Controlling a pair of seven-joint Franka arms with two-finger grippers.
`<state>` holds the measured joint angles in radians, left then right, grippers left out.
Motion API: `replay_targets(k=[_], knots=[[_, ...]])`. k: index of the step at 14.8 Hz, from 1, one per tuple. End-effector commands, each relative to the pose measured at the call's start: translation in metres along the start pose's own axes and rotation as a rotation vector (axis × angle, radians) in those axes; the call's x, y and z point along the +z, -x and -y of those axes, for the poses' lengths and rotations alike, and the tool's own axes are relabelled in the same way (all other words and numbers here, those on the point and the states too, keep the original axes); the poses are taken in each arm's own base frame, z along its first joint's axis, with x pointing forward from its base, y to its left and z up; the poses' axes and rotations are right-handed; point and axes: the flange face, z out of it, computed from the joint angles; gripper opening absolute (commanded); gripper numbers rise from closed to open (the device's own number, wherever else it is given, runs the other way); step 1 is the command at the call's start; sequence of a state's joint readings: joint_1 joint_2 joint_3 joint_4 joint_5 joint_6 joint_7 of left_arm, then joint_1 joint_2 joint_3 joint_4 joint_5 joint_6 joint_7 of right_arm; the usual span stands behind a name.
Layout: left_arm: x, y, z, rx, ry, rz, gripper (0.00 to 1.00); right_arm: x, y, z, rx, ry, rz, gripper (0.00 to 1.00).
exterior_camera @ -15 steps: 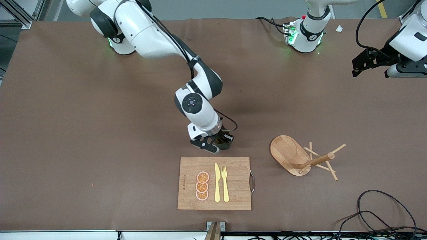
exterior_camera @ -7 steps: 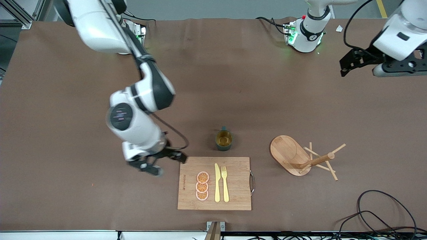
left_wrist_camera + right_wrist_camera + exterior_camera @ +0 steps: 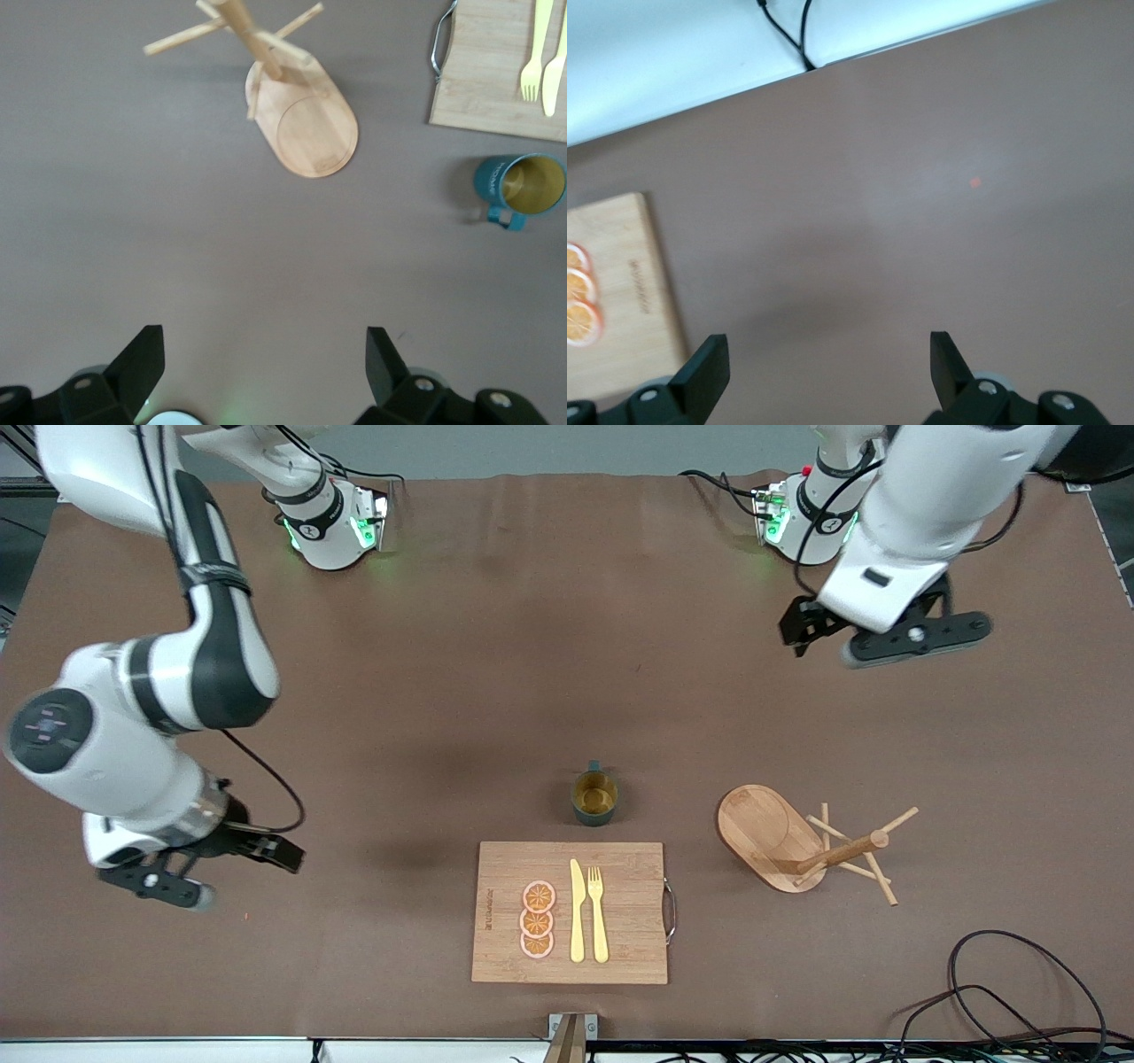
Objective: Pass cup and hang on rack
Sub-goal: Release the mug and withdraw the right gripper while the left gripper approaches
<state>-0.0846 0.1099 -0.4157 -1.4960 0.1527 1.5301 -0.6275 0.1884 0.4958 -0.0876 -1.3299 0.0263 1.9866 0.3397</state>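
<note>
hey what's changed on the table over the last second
The right gripper let go of the cup, left it standing beside the cutting board, and swung away open toward the right arm's end. The left gripper, open, moved in toward the table's middle. The cup, rack and board stayed put.

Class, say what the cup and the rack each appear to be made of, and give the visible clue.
Cup: probably glazed ceramic, though plastic is possible; smooth teal outside, mustard-yellow inside.
Rack: light wood, likely bamboo; pale grain on the oval base, plain dowel pegs, matte finish.
</note>
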Motion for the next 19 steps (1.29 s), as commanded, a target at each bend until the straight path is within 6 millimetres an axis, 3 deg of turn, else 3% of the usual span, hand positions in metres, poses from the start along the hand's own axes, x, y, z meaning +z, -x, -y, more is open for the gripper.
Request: replay_targets(k=[1,4,6,8,9,11,12,14,17,19], knots=[[0.016,0.001,-0.054,-0.004,-0.038,-0.045,1.00,-0.038,0.020,-0.065,-0.060,0.006,-0.005,1.00],[0.047,0.016,-0.110,-0.062,-0.074,-0.086,1.00,-0.079,0.057,-0.100,-0.078,-0.004,-0.014,1.00],[0.070,0.027,-0.148,-0.104,-0.069,-0.111,1.00,-0.105,0.077,-0.108,-0.073,-0.015,-0.037,1.00],[0.090,0.034,-0.172,-0.126,-0.088,-0.146,1.00,-0.124,0.091,-0.111,-0.070,-0.013,0.014,1.00],[0.099,0.040,-0.186,-0.129,-0.092,-0.163,1.00,-0.139,0.090,-0.112,-0.067,-0.014,0.018,1.00],[0.118,0.049,-0.209,-0.154,-0.096,-0.202,1.00,-0.191,0.077,-0.125,-0.056,-0.016,-0.026,1.00],[0.129,0.058,-0.225,-0.164,-0.100,-0.237,1.00,-0.205,0.071,-0.126,-0.048,-0.017,-0.048,1.00],[0.154,0.078,-0.256,-0.174,-0.106,-0.316,1.00,-0.208,0.060,-0.118,-0.053,-0.008,-0.065,1.00],[0.201,0.112,-0.298,-0.187,-0.100,-0.428,0.98,-0.191,0.064,-0.123,-0.039,-0.031,0.000,1.00],[0.240,0.132,-0.311,-0.193,-0.089,-0.578,0.97,-0.193,0.063,-0.124,-0.033,-0.036,-0.006,1.00]])
